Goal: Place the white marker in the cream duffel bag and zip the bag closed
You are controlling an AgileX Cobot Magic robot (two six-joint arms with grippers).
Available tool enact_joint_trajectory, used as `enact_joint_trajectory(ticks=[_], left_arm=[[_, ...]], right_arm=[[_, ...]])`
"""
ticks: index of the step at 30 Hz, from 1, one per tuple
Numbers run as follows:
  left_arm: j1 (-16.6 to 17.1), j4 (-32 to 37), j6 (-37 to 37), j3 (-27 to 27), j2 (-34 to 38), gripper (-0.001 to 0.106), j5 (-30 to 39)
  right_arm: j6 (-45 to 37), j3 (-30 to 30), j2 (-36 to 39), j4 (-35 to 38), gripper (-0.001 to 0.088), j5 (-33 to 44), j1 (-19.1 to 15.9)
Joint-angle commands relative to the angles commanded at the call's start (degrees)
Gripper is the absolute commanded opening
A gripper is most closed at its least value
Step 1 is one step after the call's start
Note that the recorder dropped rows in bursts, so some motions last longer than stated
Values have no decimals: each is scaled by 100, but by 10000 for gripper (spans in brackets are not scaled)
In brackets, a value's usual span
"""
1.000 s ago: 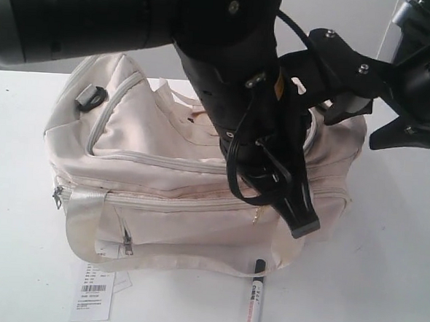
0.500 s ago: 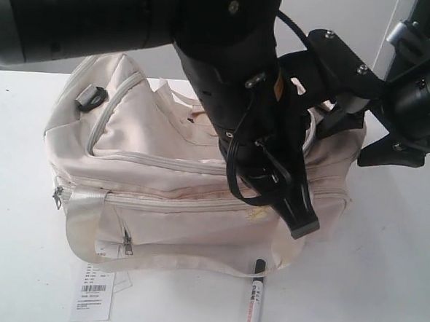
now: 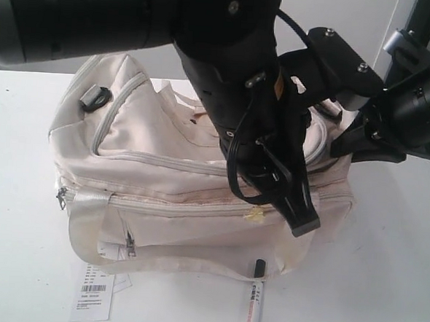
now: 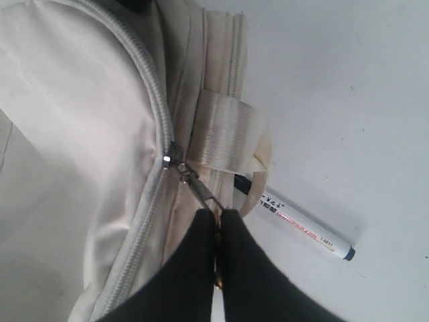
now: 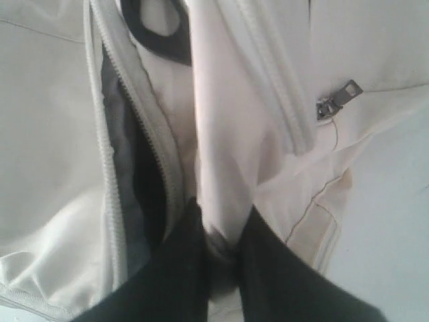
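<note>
The cream duffel bag (image 3: 163,180) lies on the white table with its top zipper partly open, and grey lining (image 5: 120,194) shows in the gap. Outside the bag, the white marker (image 3: 254,303) rests on the table against the front edge, next to the strap handle (image 4: 228,131). My left gripper (image 4: 219,221) is shut on the zipper pull with its gold charm, just behind the slider (image 4: 171,158); it is also in the exterior view (image 3: 302,223). At the bag's right end, my right gripper (image 5: 221,231) is shut on a fold of cream fabric beside the opening.
A white paper barcode tag (image 3: 94,294) lies on the table at the bag's front left corner. A side pocket zipper pull (image 5: 337,98) hangs near the right gripper. The left arm (image 3: 228,67) covers much of the bag's middle.
The right gripper has moved down and left onto the bag's right end. The bag has shifted slightly to the right, with that end pulled up. The marker has not moved.
</note>
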Motion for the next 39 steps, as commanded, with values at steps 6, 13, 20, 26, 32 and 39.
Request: enact_joint_trajectory(ticks=[6, 13, 20, 26, 32, 39], left_arm=[[0, 36, 0, 0, 0, 0, 357], [0, 86, 0, 0, 0, 0, 620], [0, 258, 0, 0, -10, 0, 787], [0, 346, 0, 0, -10, 0, 970], [0, 434, 0, 0, -10, 0, 1119], [0, 597, 0, 0, -292, 0, 1231]], right_arm=[[0, 0, 0, 10, 0, -79, 0], [0, 0, 0, 10, 0, -111, 0], [0, 0, 0, 10, 0, -123, 0], [0, 0, 0, 10, 0, -123, 0], [0, 0, 0, 10, 0, -111, 0], [0, 0, 0, 10, 0, -111, 0]])
